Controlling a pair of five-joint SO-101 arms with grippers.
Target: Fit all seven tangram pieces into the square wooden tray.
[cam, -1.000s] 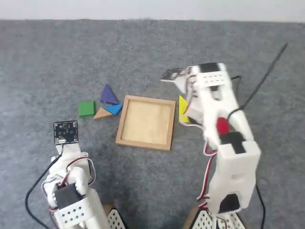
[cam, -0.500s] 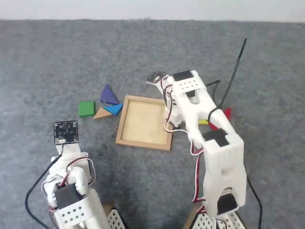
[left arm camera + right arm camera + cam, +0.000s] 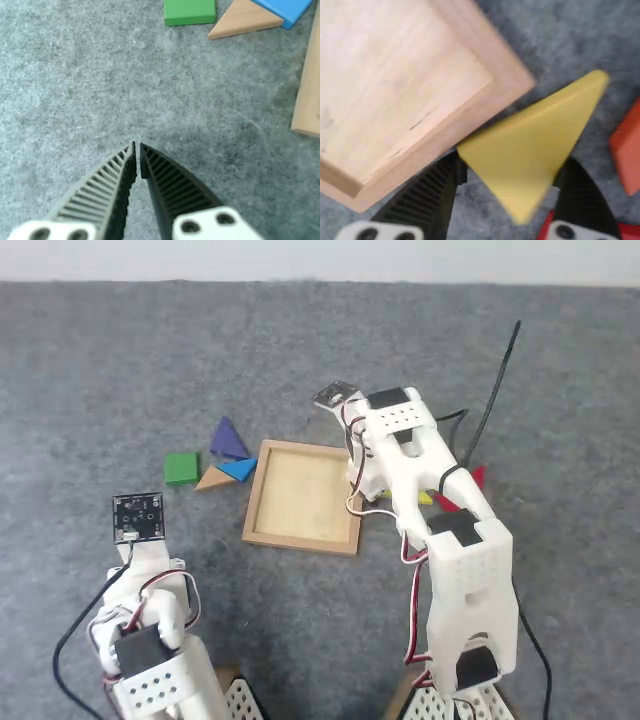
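Over the last second my right arm has moved a little and come down just beside the tray's right rim, and in the last half-second it has barely shifted. The right gripper (image 3: pixel 507 185) straddles the yellow triangle (image 3: pixel 530 150) with a finger on either flank. I can't tell whether it's clamped yet, or whether the piece is off the carpet. It sits just outside the tray's corner, with a red piece (image 3: pixel 627 150) near. What I see of the tray floor is bare, so this looks like the first placement. My left gripper (image 3: pixel 137 152) is pinched together over carpet, near the green square (image 3: pixel 190 11).
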